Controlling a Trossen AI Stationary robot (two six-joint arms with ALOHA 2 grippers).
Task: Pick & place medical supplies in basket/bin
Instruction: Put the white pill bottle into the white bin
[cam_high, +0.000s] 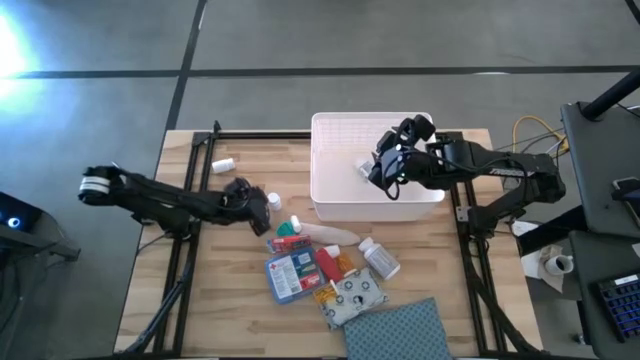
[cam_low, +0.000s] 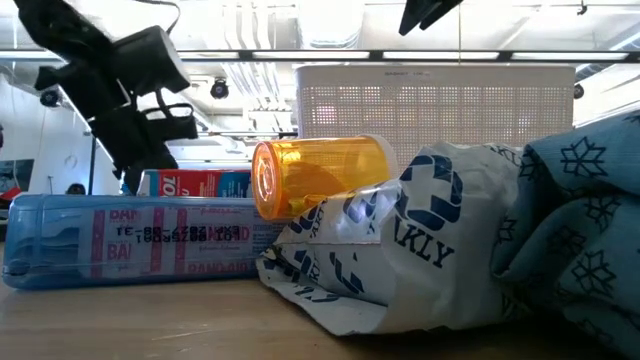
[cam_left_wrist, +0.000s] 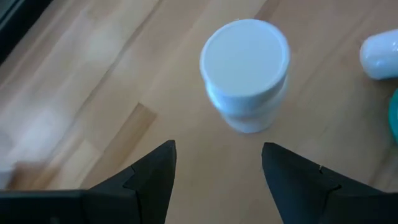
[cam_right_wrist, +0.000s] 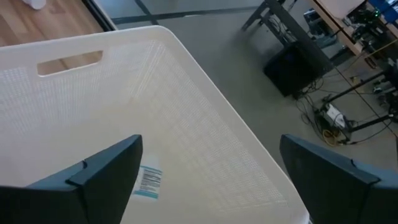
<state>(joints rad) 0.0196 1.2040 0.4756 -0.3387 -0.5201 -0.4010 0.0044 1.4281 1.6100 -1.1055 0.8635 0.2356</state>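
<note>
Two claws at work. Right claw (cam_high: 385, 170): spread wide, empty, over the white bin (cam_high: 340, 195); a labelled item (cam_right_wrist: 148, 182) in the bin is half hidden by a finger. Left claw (cam_high: 262, 212): parted, empty, beside an upright white pill bottle (cam_left_wrist: 245, 71) on the tabletop (cam_high: 240, 300). Remaining supplies (cam_high: 325, 270) are clustered near the bin; the low view blocks most.

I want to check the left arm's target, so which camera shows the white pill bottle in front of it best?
The left wrist view: the round white plastic pill bottle stands upright just beyond the open left claw. The high view shows it small beside that claw. The low and right wrist views miss it.
</note>
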